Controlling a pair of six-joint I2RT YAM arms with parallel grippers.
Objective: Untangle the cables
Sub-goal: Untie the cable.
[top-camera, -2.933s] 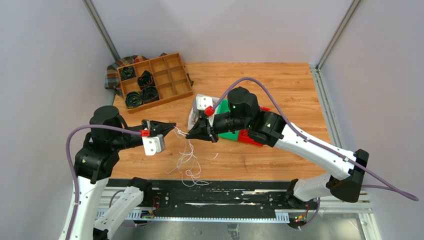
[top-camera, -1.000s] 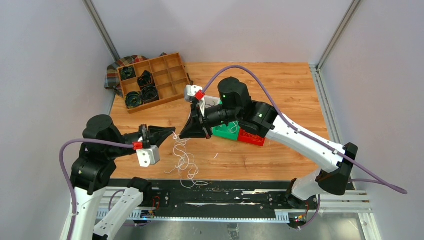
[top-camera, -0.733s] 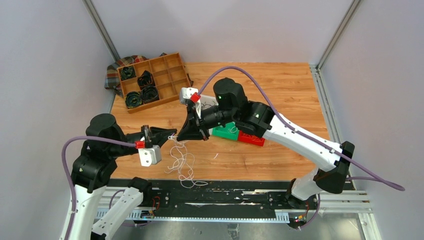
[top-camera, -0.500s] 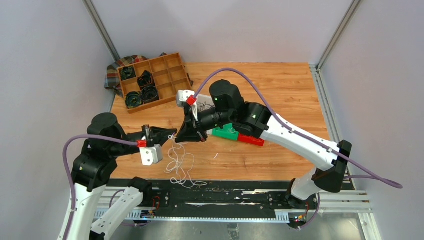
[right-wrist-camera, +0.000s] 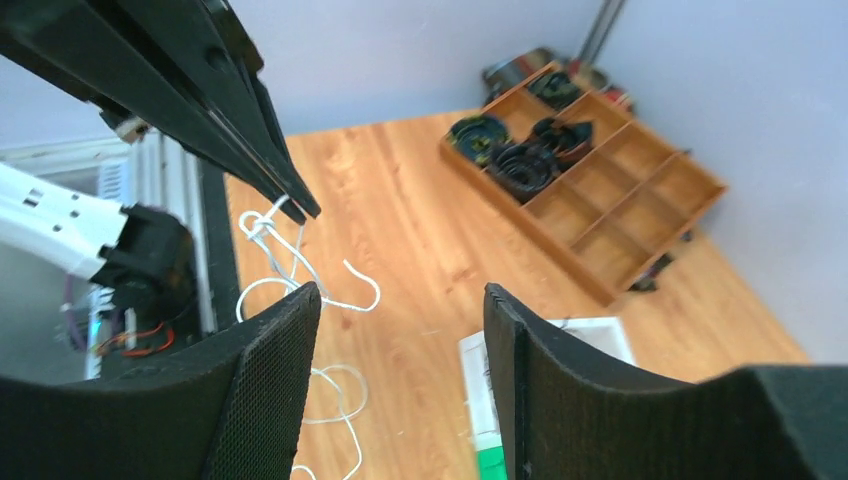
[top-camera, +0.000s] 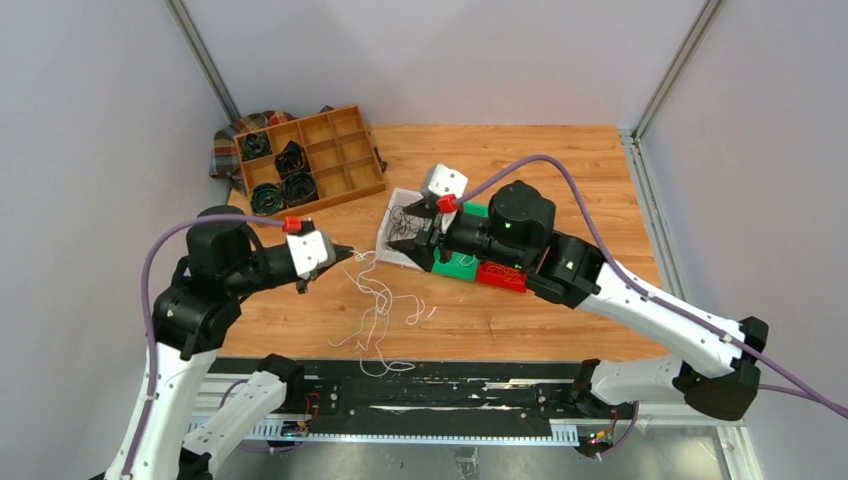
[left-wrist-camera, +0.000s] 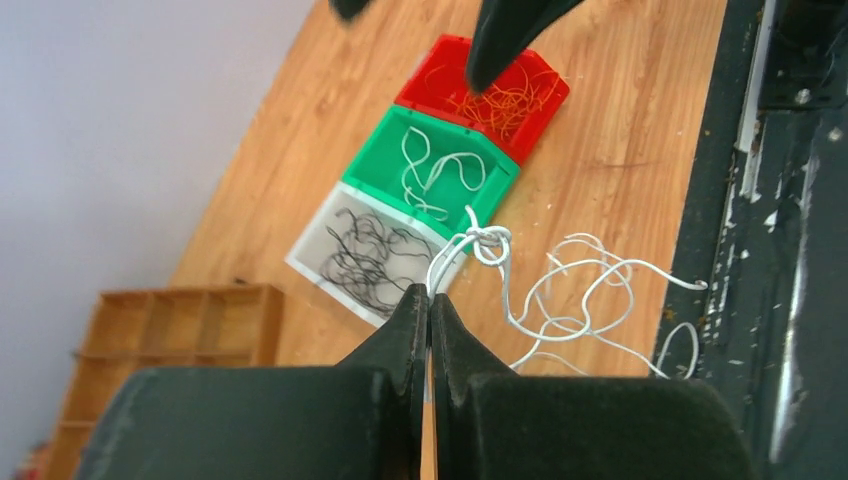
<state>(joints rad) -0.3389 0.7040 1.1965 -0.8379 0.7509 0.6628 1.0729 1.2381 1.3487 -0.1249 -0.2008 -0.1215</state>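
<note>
On the wooden table (top-camera: pixel 560 170), the white cables (top-camera: pixel 378 300) trail, knotted, from the left gripper (left-wrist-camera: pixel 430 300), which is clamped tight on them. The right gripper (right-wrist-camera: pixel 400 300) has just let go and backed off, jaws wide and empty. The tangle probably needs regrasping.

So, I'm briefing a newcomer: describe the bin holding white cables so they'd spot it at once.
Near the middle of the table, a red bin of orange cables and a clear bin of black cables flank a third. That middle one is it: the green bin, the only green one.
</note>
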